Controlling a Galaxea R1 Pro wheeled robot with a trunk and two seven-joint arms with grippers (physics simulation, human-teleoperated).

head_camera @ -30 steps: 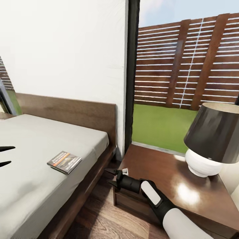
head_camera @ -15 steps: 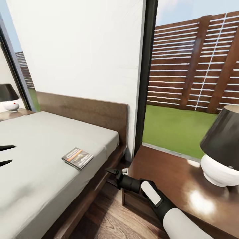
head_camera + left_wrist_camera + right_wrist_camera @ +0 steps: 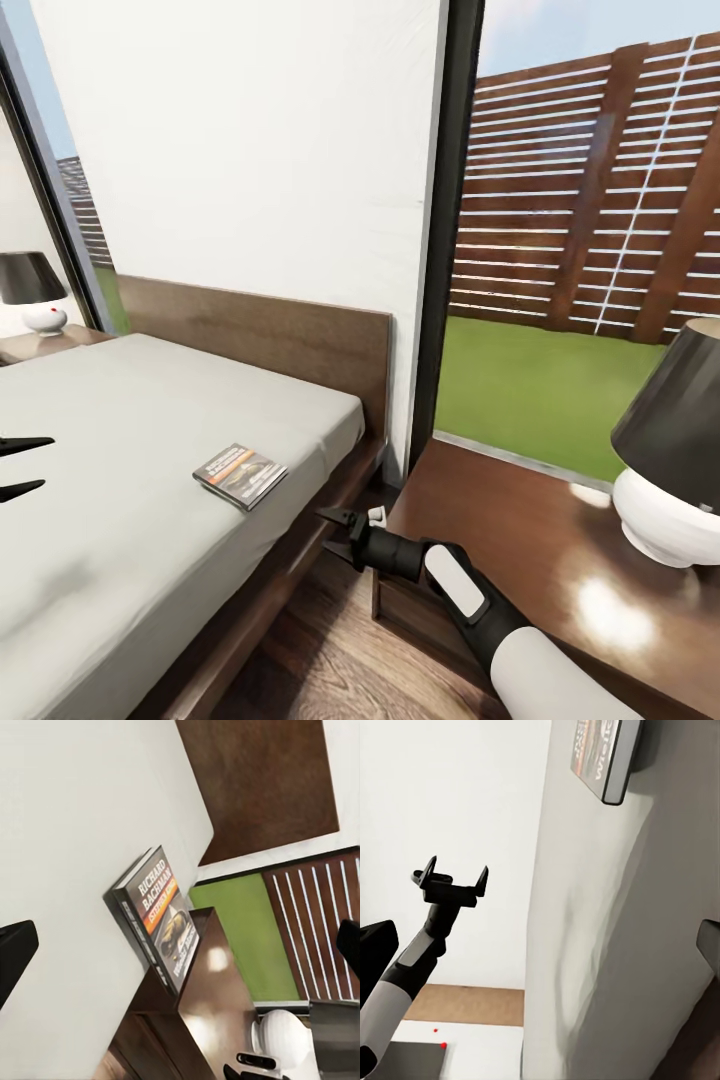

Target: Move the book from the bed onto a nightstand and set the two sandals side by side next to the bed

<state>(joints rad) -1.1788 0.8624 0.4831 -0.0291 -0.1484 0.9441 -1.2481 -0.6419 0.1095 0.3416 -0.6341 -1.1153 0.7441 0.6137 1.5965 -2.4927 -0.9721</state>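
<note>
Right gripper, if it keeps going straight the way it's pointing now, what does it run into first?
Probably the bed: the right gripper, open, points from the gap beside the nightstand toward the bed's side. Depth is unclear; the book lies lower, on top.

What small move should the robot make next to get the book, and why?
Probably reach the open right gripper across toward the small dark paperback book, which lies flat near the edge of the light-grey mattress; that gripper hangs empty, higher, beside the dark wooden nightstand.

- I see a smooth, matt light-grey mattress (image 3: 120,470) on the matt dark wooden bed frame (image 3: 290,340).
- The thin paperback book (image 3: 240,475) has a slightly glossy printed cover.
- The dark-brown wooden nightstand top (image 3: 530,560) gleams, glossy.
</note>
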